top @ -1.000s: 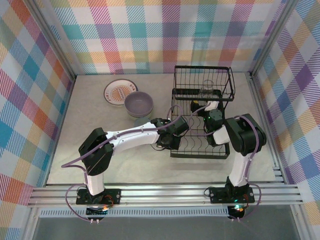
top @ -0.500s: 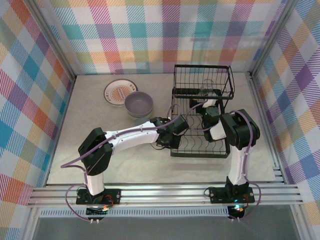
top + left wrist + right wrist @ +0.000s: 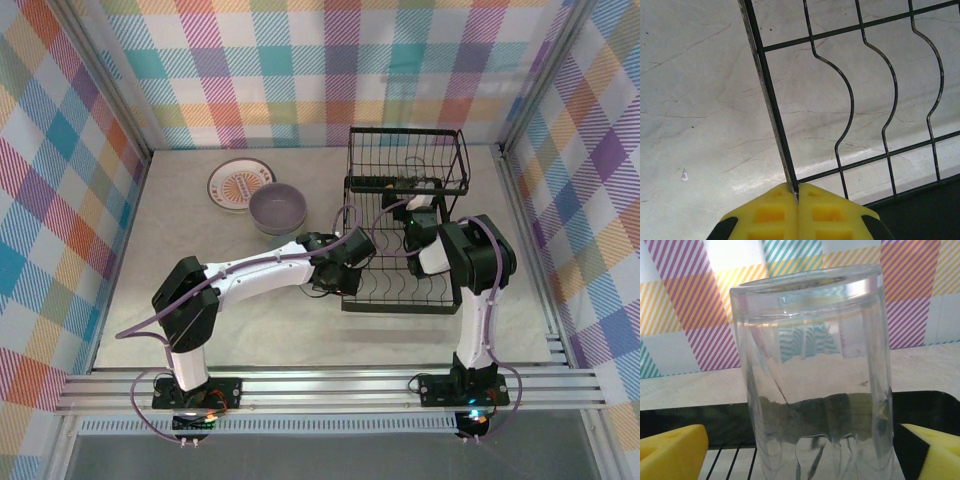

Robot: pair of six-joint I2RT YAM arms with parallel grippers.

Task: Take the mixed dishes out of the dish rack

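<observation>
Left tool (image 3: 796, 194) pinched shut on the left edge wire of the dish rack (image 3: 400, 292). Right tool (image 3: 800, 450) open, pads flanking the glass tumbler (image 3: 812, 375) with gaps on both sides; the tumbler stands on the lower tier. Sunburst plate (image 3: 240, 183) and lavender bowl (image 3: 277, 207) sit on the surface (image 3: 161, 248) left of the rack.

You have no legible text, label, brand mark or number to read anywhere in these views; the orange marks on the white plate (image 3: 240, 184) are a sunburst pattern, too small to show any lettering
</observation>
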